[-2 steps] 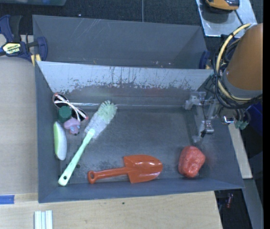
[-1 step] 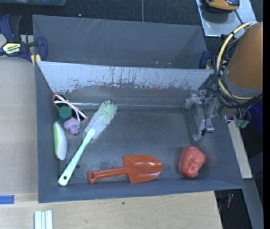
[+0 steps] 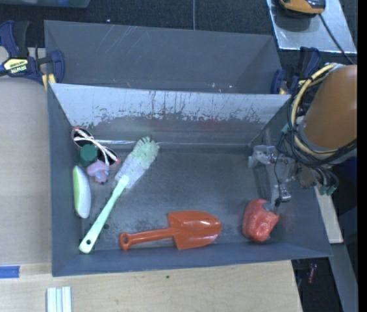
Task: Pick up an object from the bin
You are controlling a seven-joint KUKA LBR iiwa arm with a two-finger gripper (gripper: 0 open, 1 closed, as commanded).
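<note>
My gripper (image 3: 279, 197) hangs at the right side of the bin, its metal fingers pointing down just above the upper right edge of a lumpy red thing (image 3: 259, 221) near the front right corner. Nothing shows between the fingers. An orange plastic scoop (image 3: 178, 231) lies to the left of the red lump, along the front wall, its handle pointing left.
A pale green bottle brush (image 3: 119, 190) lies slantwise in the left half. Against the left wall sit a green and white oblong piece (image 3: 82, 191), a small pink thing (image 3: 97, 171) and a dark green cap with a striped cord (image 3: 90, 149).
</note>
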